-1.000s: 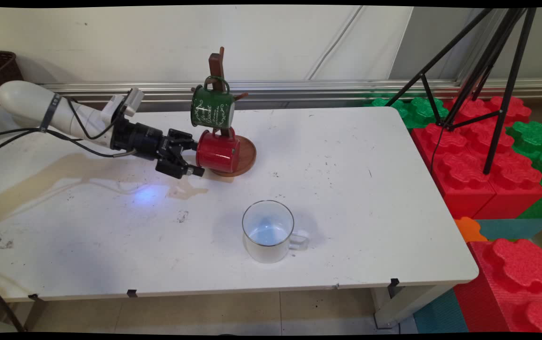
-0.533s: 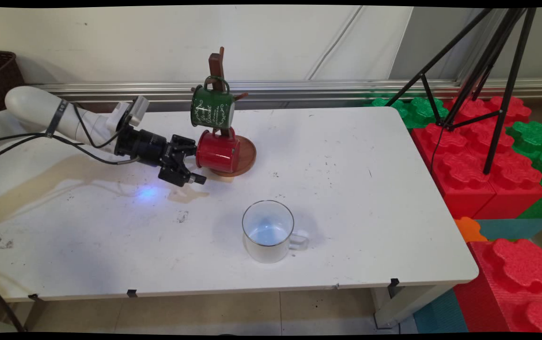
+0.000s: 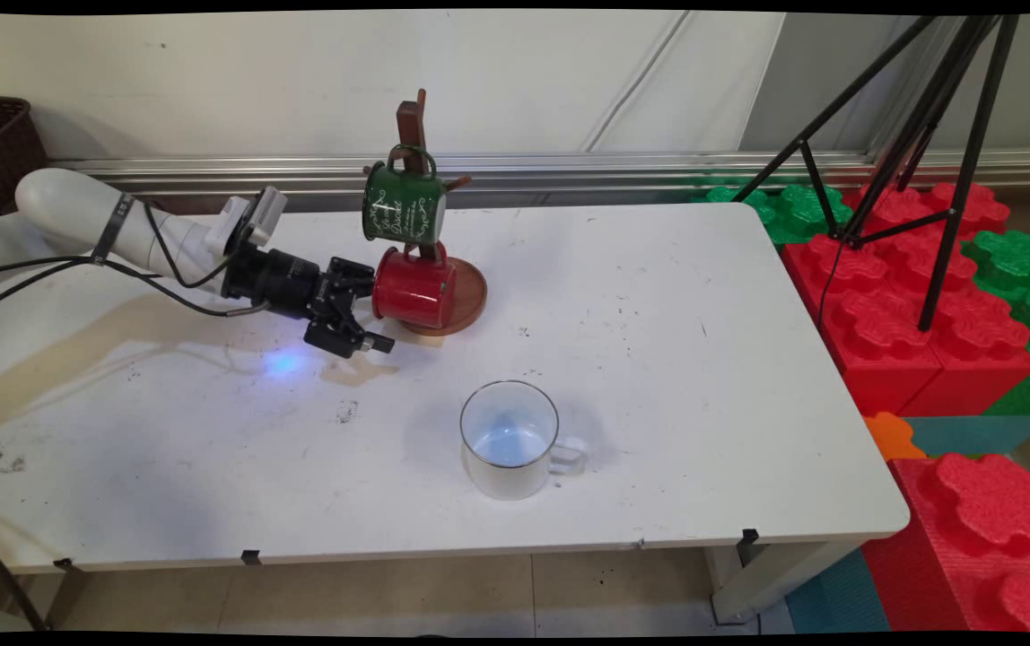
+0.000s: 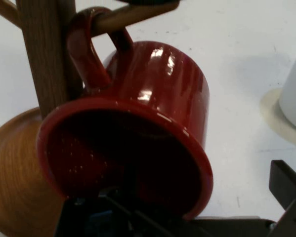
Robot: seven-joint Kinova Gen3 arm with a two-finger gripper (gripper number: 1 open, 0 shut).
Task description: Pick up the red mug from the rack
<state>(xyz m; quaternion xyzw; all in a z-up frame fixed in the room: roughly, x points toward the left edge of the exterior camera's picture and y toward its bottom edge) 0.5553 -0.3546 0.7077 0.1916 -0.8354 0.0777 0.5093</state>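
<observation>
The red mug [image 3: 414, 287] is hung by its handle on a low peg of the wooden mug stand [image 3: 458, 296] near the middle of the table's [image 3: 659, 359] back edge. It is tipped on its side, its long axis roughly level and its open mouth turned left toward the gripper [image 3: 370, 309]. The gripper is seen spread open, 1 finger [image 4: 286, 185] clear of the rim. 1 green mug [image 3: 404, 206] is hung above; 1 white mug [image 3: 510, 440] is stood upright nearer, well apart.
</observation>
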